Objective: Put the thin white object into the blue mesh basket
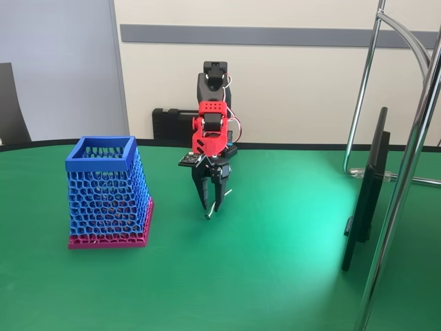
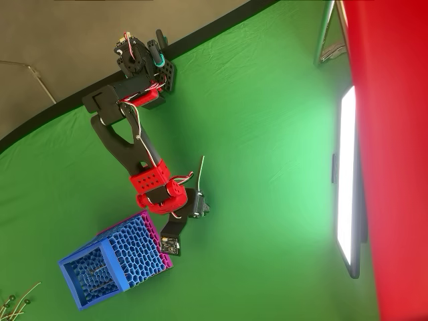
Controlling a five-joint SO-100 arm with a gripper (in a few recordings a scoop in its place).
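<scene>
Gripper (image 1: 210, 207) points down at the green table (image 1: 275, 262), its black fingers part open around the thin white object (image 1: 219, 201) — not yet held, lying on the cloth. To its left in the fixed view stands the blue mesh basket (image 1: 107, 193), near but apart; a flat screen (image 1: 365, 193) stands well to the right, and nothing lies between gripper and basket.

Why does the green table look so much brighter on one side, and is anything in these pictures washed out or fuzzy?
In the fixed view, a pale bright patch lies on the table beside the thin panel; in the overhead view, that panel's face is blown out white and lights the cloth next to it; also there, a red blurred shape fills the right edge, out of focus.
</scene>
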